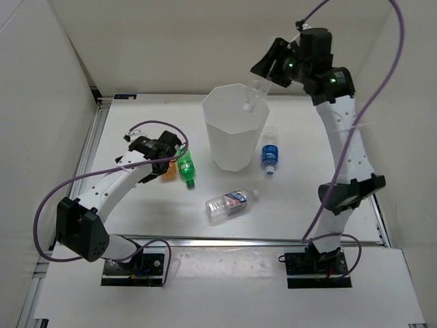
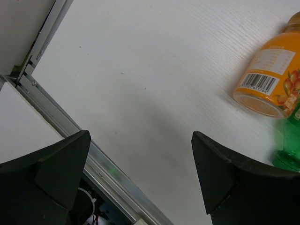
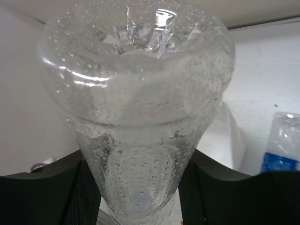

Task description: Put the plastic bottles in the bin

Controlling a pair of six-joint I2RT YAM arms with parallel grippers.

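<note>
The tall white bin [image 1: 235, 130] stands at the table's middle back. My right gripper [image 1: 268, 76] is shut on a clear bottle [image 1: 254, 94] and holds it tilted, cap down, over the bin's far rim; that bottle fills the right wrist view [image 3: 140, 117]. My left gripper [image 1: 166, 156] is open and empty above bare table left of the orange bottle [image 1: 167, 171], with the green bottle [image 1: 186, 169] just right of it. Both show in the left wrist view, orange [image 2: 269, 75] and green [image 2: 290, 145]. A blue-labelled clear bottle [image 1: 270, 154] lies right of the bin, another [image 1: 229, 203] in front of it.
White walls enclose the table on the left, back and right. A metal rail [image 1: 239, 240] runs along the near edge and another [image 1: 92, 147] along the left side. Purple cables loop from both arms.
</note>
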